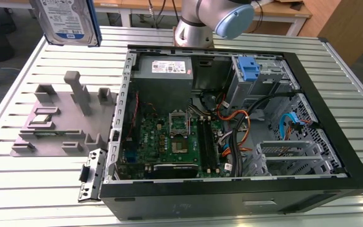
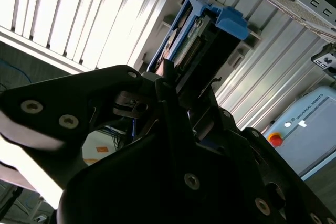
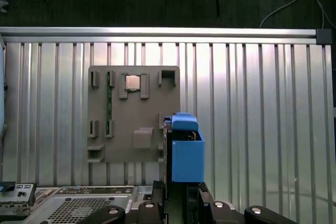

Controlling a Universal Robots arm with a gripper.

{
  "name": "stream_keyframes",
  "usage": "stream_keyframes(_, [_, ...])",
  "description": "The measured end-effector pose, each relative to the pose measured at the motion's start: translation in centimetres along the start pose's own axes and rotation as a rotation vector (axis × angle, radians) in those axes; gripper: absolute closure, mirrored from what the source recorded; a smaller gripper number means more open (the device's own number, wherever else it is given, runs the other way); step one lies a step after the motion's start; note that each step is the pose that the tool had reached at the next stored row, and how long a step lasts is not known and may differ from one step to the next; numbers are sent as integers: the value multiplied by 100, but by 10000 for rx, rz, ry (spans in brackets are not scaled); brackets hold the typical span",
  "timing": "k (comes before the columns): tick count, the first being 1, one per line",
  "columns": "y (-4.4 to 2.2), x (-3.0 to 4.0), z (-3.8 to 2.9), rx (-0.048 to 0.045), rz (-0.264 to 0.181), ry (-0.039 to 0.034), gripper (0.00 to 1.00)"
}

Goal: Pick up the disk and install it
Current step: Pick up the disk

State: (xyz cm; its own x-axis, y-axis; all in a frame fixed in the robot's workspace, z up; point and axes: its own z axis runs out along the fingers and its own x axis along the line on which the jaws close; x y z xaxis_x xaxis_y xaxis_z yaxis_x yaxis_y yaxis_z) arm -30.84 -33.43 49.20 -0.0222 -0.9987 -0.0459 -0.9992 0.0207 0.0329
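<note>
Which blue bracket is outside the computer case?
The one framing the disk, gripped by the end effector at the exterior view's left; the other blue bracket sits inside the case.

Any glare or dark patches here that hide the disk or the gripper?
Exterior view: even light, a mild sheen on the table, and the disk is plainly lit. Second wrist view: the table slats glare white, and the gripper, shut on the disk, is a dark mass. First wrist view: a bright streak runs along the table's edge, and the disk is clear.

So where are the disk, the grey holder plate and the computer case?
the disk [image 1: 64, 21]: exterior view, its label.
grey holder plate [image 3: 121, 114]: first wrist view, flat base.
computer case [image 1: 232, 203]: exterior view, near outer wall.
</note>
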Motion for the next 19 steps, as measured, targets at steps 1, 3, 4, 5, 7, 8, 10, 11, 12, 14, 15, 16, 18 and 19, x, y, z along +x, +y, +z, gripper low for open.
stream_keyframes(1, [-11,0,0,0,0,0,65])
stream_keyframes(3, [-34,-1,-1,0,1,0,65])
stream_keyframes(4, [-45,-1,-1,0,0,0,65])
stream_keyframes(5, [-57,-1,-2,0,0,0,65])
stream_keyframes(7, [-79,-2,-2,1,1,0,65])
stream_keyframes(8, [-90,-2,-3,-1,1,0,65])
stream_keyframes(10, [-111,-3,-4,0,1,0,65])
stream_keyframes(11, [-122,-3,-4,0,1,0,65])
stream_keyframes(12, [-132,-3,-4,0,1,0,65])
stream_keyframes(14, [-153,-4,-5,0,0,0,65])
stream_keyframes(15, [-163,-4,-5,0,0,0,65])
stream_keyframes(16, [-172,-4,-5,0,0,0,65])
stream_keyframes(18, [-192,-4,-6,0,0,0,65])
stream_keyframes(19, [-202,-5,-7,0,0,0,65])
